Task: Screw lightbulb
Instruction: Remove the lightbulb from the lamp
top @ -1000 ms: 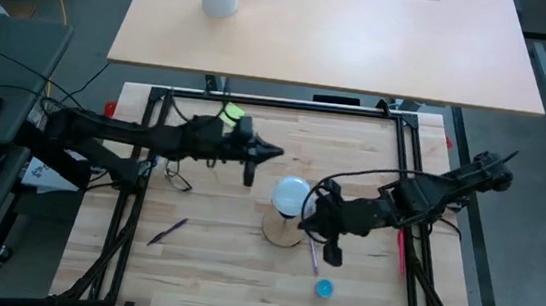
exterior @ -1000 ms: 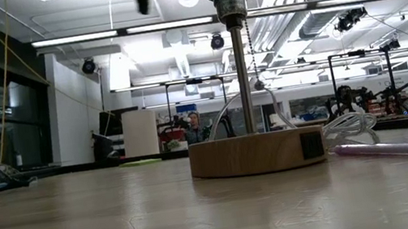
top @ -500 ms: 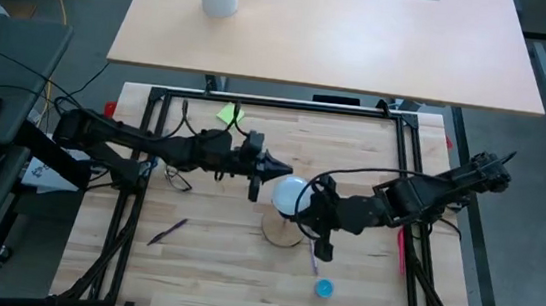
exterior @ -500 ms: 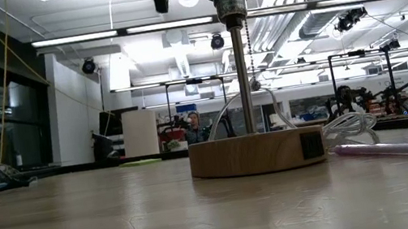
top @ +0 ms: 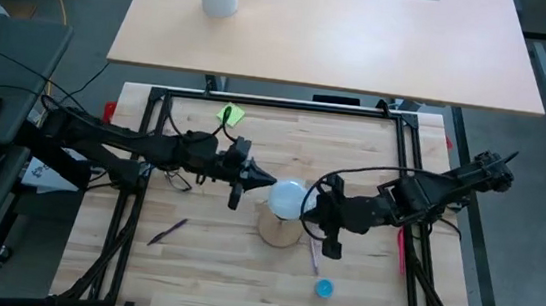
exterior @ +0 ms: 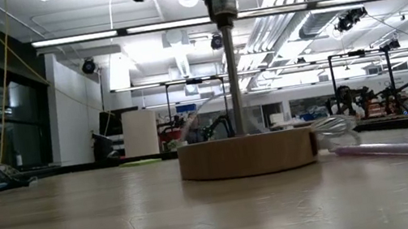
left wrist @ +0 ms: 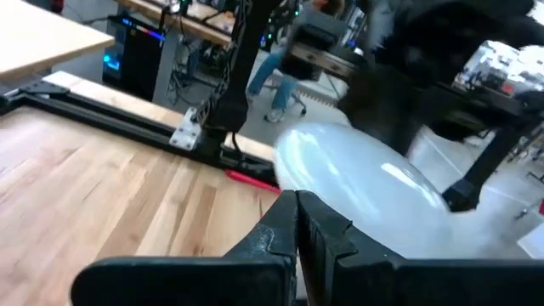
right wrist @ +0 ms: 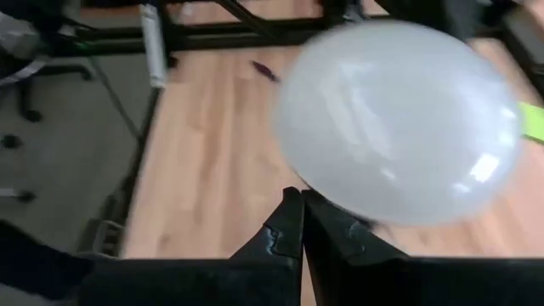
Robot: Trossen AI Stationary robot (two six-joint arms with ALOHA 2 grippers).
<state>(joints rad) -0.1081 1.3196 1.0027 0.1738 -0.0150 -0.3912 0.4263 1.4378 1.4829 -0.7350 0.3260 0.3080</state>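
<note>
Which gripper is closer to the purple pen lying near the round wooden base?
Right. The right gripper hovers beside the white frosted bulb, near the purple pen; the left gripper is beyond the bulb.

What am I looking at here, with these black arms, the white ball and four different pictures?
These are two robot arms at a wooden table, seen at one moment by four cameras: one overhead, one at tabletop height, and one on each arm's wrist. The white frosted lightbulb sits on top of a lamp stand with a round wooden disc base and a thin metal pole. The left gripper and right gripper press against the bulb from either side, jaws shut, holding nothing. Each wrist camera sees the bulb up close beyond its own dark fingers. A purple pen and a small blue cap lie nearby.
</note>
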